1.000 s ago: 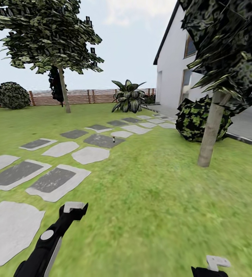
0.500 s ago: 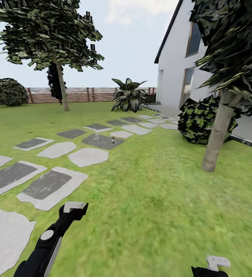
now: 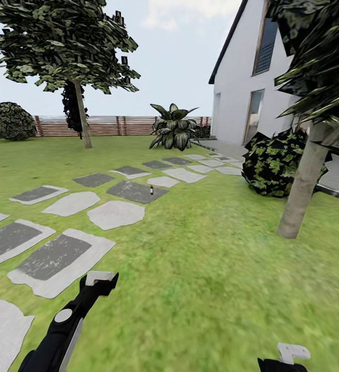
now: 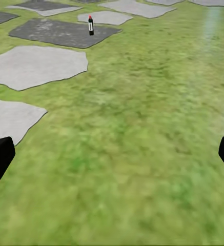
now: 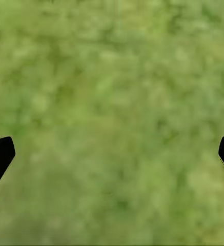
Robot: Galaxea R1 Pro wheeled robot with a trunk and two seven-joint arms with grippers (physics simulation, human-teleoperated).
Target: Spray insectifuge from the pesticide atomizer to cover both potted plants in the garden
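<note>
Head view: left hand [image 3: 99, 279] low, forward.

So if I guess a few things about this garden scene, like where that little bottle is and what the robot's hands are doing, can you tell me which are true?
1. The small dark bottle stands upright on a dark stepping stone. True.
2. The left gripper is clamped around the bottle. False: its fingers are spread wide with only grass between them, and the bottle is far ahead.
3. The right gripper is open over the lawn. True.
4. The wooden fence runs right beside the robot's arms. False: it lies far off, beyond the lawn.
5. A white house stands ahead on the right. True.
</note>
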